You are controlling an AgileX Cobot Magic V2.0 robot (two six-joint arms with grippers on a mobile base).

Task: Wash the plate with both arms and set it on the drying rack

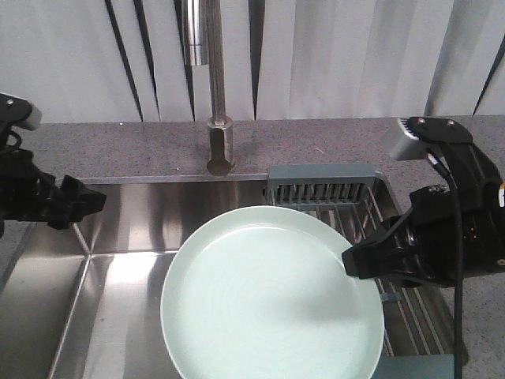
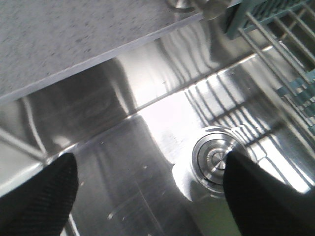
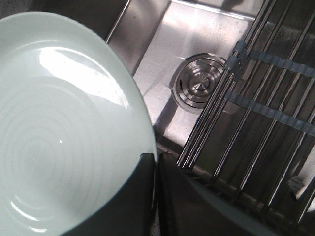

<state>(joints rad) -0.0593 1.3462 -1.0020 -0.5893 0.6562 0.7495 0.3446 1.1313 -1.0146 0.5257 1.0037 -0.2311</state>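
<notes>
Plate (image 1: 268, 292): pale mint, glossy, with a low upturned rim; held above the sink basin (image 1: 118, 260), just left of the drying rack (image 1: 319, 189), not on it.
Right claw (image 1: 351, 264): pinched shut on the plate's right rim, one finger on the face side and one behind (plainest from the right wrist view).
Left claw (image 1: 83, 201): jaws wide apart with nothing between them; over the basin's left side, well apart from the plate, looking down at the drain (image 2: 214, 160).
Weight: probably moderate, ceramic by the look; carried from one edge only, so likely to lever down against that pinch.
Stiffness: rigid, no give at all; likely brittle, so best kept off the steel walls and the faucet (image 1: 217, 103).
Surface: smooth glaze, likely slippery and more so once wet (a firm, square pinch rather than a light one).
Where to take hold: at the rim, pads across the upturned lip; for the left claw, the bare left edge opposite the right claw looks the best purchase.
Rack: parallel steel rods, grey-blue bars, slotted end at the back; probably suits the plate going in edge first.
</notes>
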